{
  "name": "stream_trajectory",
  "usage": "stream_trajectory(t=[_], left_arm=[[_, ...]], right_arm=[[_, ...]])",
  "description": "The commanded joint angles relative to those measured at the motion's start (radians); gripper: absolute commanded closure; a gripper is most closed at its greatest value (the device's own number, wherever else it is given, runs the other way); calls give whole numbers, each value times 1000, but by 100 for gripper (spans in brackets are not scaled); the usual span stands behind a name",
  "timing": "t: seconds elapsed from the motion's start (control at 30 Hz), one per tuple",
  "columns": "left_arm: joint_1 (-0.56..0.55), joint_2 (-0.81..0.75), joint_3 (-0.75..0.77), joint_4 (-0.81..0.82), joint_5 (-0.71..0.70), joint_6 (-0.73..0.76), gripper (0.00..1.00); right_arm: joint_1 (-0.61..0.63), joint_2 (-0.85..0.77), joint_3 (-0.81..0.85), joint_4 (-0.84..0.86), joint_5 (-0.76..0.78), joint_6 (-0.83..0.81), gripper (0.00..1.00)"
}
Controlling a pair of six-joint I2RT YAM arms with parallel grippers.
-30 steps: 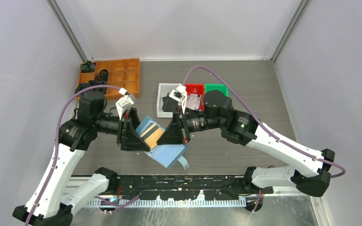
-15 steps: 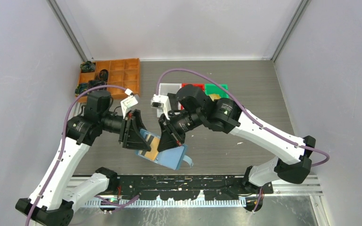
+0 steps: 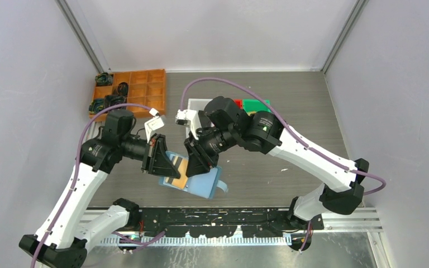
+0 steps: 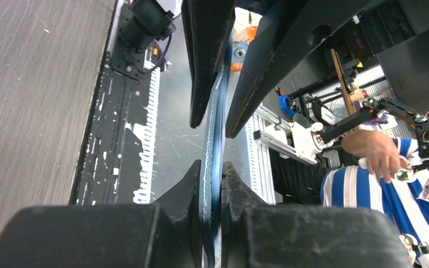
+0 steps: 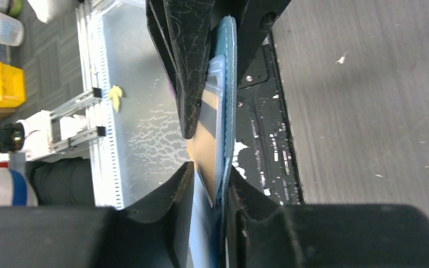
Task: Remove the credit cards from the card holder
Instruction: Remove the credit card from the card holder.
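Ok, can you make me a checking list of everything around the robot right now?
Surface: grey wood-grain table, bare across most of the right side.
Job's things: blue card holder, open, held by the left arm; a tan credit card with a dark stripe sits in it.
Clutter: orange compartment tray at back left, dark bits in some compartments; white bin, red bin and green bin behind the right arm.
Grippers: left end effector shut on the card holder's edge; right end effector opening to let go of holder and card.
Cables: a purple cable loops over each arm; no snag seen.
Surroundings: pale walls; a person in a striped shirt beyond the near edge.
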Motion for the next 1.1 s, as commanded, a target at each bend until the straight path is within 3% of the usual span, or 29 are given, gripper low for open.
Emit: stream_trajectory(t=[0.0, 0.1, 0.23, 0.47, 0.6, 0.8, 1.07], left_arm=[[6, 6, 25, 3, -78, 27, 99], [6, 28, 52, -65, -149, 108, 100], [14, 74, 91, -106, -212, 147, 100], [55, 64, 101, 88, -241, -30, 100], [64, 36, 98, 225, -254, -168, 100], [65, 9, 67, 357, -227, -315, 100], [66, -4, 44, 453, -106, -412, 100]], right_arm=[[-60, -116, 0, 119, 97, 24, 60], [-126, -249, -72, 224, 159, 87, 44], [-135, -396, -189, 342, 254, 174, 39], [-135, -480, -499, 682, 101, 504, 44], [-135, -476, -611, 827, 84, 595, 46], [-135, -420, -666, 978, 53, 665, 48], [-137, -378, -668, 1024, 47, 666, 51]])
